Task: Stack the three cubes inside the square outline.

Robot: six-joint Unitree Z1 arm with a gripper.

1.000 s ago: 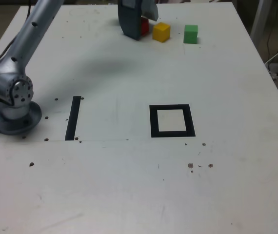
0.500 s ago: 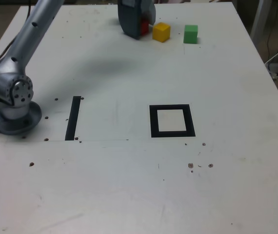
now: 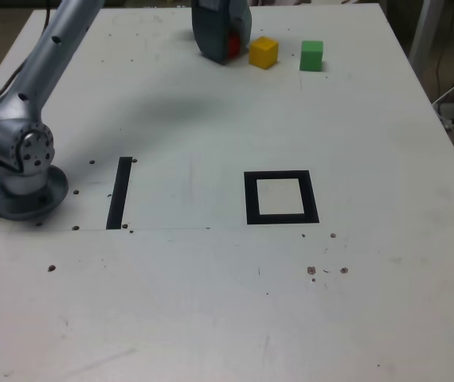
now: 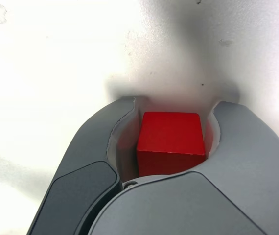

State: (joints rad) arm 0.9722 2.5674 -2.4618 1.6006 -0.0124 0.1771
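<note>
At the counter's [image 3: 211,302] far edge, around 12 o'clock in the exterior view, the end effector [image 3: 225,40] sits down over the red cube [image 3: 232,43]; only a sliver of red shows there past the grey shell. Wrist view gives what that view hides: the red cube [image 4: 170,143] sits between the two grey jaws of the end effector [image 4: 171,142], one jaw close on each side, so it reads as clamped on the cube, though a thin pale gap on one side leaves full contact unclear. Wrist view shows no other cube and no outline.

Count: three cubes, one red, one yellow, one green, all same size, solid colour. Yellow cube [image 3: 263,52] just beside the end effector at its 3 o'clock, turned slightly; green cube [image 3: 311,56] further along at 3 o'clock, apart from the yellow. One square outline [image 3: 280,196], thick black frame, pale centre, nothing inside, near counter centre, well apart from the cubes at their 6 o'clock. One straight black strip [image 3: 119,192] at the outline's 9 o'clock. One arm base [image 3: 18,171] at the exterior view's left.
</note>
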